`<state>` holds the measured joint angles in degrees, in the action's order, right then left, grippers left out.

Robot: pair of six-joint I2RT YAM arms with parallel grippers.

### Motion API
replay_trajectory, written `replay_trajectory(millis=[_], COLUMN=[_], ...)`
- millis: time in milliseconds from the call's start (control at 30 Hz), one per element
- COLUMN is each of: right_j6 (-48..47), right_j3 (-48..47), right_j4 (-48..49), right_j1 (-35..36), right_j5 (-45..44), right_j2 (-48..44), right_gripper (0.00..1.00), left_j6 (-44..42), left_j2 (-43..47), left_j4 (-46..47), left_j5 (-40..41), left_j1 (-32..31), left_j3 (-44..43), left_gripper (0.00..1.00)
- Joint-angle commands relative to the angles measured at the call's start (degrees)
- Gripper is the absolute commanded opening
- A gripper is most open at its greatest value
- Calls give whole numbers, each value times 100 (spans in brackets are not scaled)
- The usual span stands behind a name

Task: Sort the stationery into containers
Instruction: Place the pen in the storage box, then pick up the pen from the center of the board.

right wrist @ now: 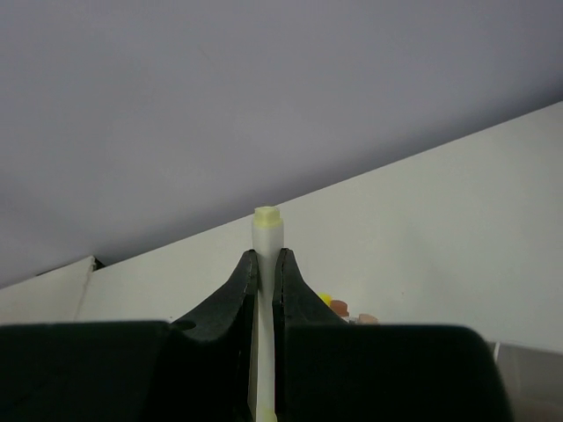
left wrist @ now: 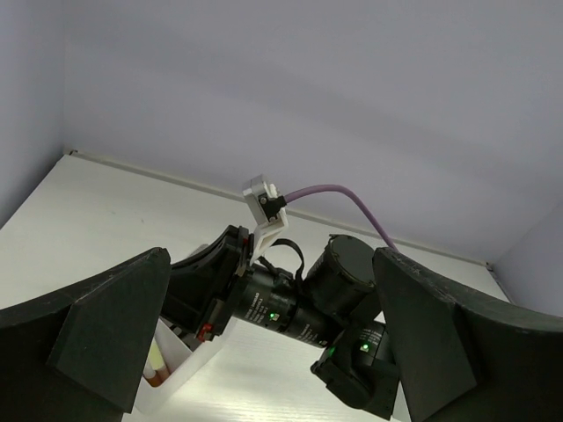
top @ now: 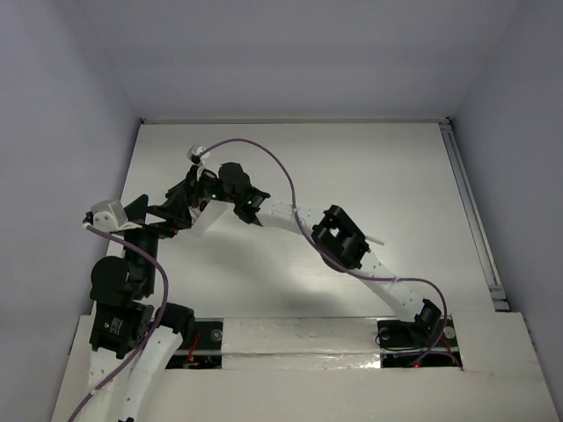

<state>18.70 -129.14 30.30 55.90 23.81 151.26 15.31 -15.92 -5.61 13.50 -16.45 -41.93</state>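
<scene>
My right gripper (right wrist: 266,259) is shut on a thin white pen with a yellow tip (right wrist: 267,220), held upright between the jaws. Just behind it, yellow and pink tips of other pens (right wrist: 339,307) show. In the top view the right gripper (top: 192,195) hangs over the white box (top: 209,220), which the arms mostly hide. My left gripper (left wrist: 269,281) is wide open and empty, beside the box (left wrist: 189,365). A corner compartment of the box holds pens (left wrist: 156,362). The left gripper (top: 169,215) sits just left of the box. The scissors, eraser and beige block are hidden.
The right arm's wrist (left wrist: 299,308) and its small white camera with a purple cable (left wrist: 264,198) fill the space in front of my left gripper. The right arm's elbow (top: 343,239) hangs over the middle of the white table (top: 369,167). Grey walls enclose the table.
</scene>
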Motion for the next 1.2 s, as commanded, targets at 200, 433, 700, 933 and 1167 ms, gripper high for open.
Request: replay_trajectory(millis=[200, 433, 700, 933, 1167], right_j6=[-156, -244, -130, -234, -991], right_j3=[-155, 12, 1714, 5212, 6295], right_j4=[213, 230, 467, -566, -5186], right_j1=[-18, -18, -281, -1414, -1968], right_j5=[-131, -79, 141, -51, -2345], right_j2=[44, -298, -1955, -4731, -6178], right_gripper=[30, 59, 62, 61, 59], left_j6=[-10, -11, -28, -72, -107], left_j2=[19, 1, 45, 326, 590], left_j4=[218, 236, 262, 306, 297], left_j5=[-84, -119, -163, -269, -172], left_j1=[-25, -25, -77, -236, -613], left_j3=[-52, -43, -25, -8, -25], left_gripper=[99, 99, 99, 99, 99])
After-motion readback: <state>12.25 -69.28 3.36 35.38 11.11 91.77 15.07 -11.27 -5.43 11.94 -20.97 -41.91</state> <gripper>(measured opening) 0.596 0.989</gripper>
